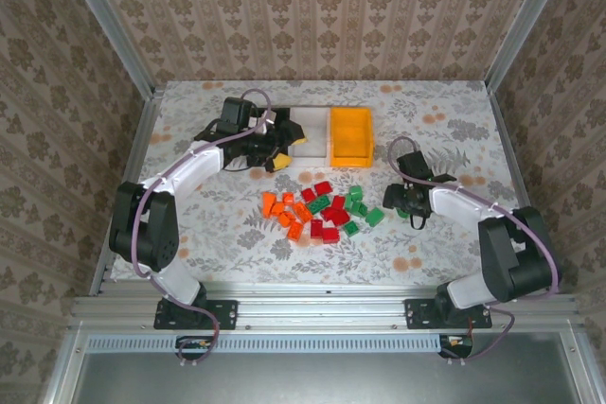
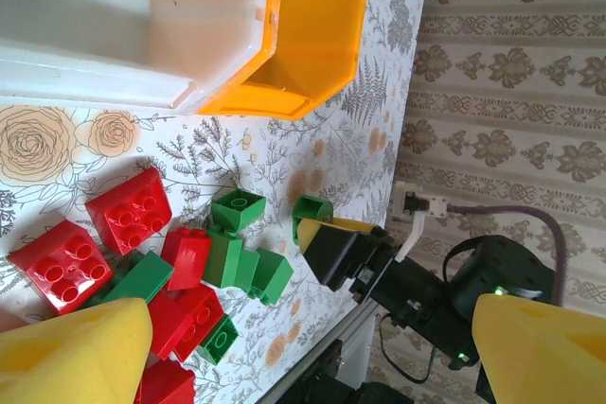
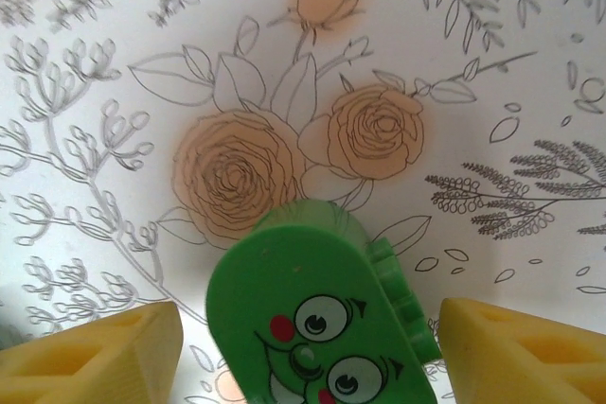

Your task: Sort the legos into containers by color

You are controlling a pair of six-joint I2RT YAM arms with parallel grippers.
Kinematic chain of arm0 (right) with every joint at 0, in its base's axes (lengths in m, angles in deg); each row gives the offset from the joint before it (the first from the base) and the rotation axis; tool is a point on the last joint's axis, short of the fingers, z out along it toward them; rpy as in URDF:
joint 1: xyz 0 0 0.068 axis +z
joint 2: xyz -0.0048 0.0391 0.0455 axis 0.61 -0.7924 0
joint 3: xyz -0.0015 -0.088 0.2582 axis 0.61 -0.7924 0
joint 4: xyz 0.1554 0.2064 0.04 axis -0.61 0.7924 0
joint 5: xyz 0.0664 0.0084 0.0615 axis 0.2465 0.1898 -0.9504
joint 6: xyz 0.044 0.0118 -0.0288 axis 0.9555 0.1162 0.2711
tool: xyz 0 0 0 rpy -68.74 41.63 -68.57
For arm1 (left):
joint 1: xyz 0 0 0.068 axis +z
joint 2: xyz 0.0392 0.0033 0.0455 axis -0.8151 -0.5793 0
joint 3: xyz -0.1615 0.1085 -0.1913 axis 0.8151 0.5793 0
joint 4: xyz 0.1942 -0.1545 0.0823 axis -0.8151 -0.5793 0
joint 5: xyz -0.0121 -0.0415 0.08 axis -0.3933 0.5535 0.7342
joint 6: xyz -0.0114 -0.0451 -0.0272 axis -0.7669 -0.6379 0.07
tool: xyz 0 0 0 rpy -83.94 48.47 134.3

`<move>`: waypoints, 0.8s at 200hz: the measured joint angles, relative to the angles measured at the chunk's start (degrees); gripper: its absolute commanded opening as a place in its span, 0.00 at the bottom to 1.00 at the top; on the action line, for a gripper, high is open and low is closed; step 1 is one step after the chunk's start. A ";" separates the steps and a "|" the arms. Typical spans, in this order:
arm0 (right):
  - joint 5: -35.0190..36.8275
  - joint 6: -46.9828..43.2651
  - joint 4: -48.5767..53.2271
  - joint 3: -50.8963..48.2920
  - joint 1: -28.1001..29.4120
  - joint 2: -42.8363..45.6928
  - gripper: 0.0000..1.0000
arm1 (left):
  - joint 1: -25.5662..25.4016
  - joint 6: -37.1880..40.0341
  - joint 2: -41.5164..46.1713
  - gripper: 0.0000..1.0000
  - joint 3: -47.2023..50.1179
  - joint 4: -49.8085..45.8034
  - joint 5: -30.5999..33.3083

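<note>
Red, green and orange legos lie in a loose pile at the table's middle. A white container and an orange-yellow container stand side by side behind the pile. My left gripper hovers open by the white container, behind the red legos and green legos, holding nothing. To the pile's right, my right gripper is low over the table. A green rounded lego with a printed face lies between its yellow fingers, with a gap on the left side.
The orange-yellow container looks empty inside. Metal frame rails run along the table's left edge and right edge. Wallpapered walls close in the back and sides. Bare flowered tabletop lies in front of the pile.
</note>
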 measured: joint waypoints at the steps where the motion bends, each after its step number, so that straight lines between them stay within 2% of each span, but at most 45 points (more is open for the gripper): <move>1: -0.02 -0.04 0.04 0.00 0.04 -0.20 0.69 | 0.00 0.00 0.00 0.90 0.00 0.00 0.00; 49: 1.51 -0.46 0.63 0.39 1.27 -2.16 0.55 | -0.11 0.15 0.00 0.90 0.00 -0.02 0.00; 96: 3.08 -0.83 0.92 2.64 1.55 -3.80 0.37 | -0.37 0.17 0.00 0.90 0.00 -0.07 -0.02; 160: 6.71 -1.07 2.01 4.83 4.76 -3.76 0.31 | -0.37 0.63 0.00 0.90 0.00 -0.70 0.00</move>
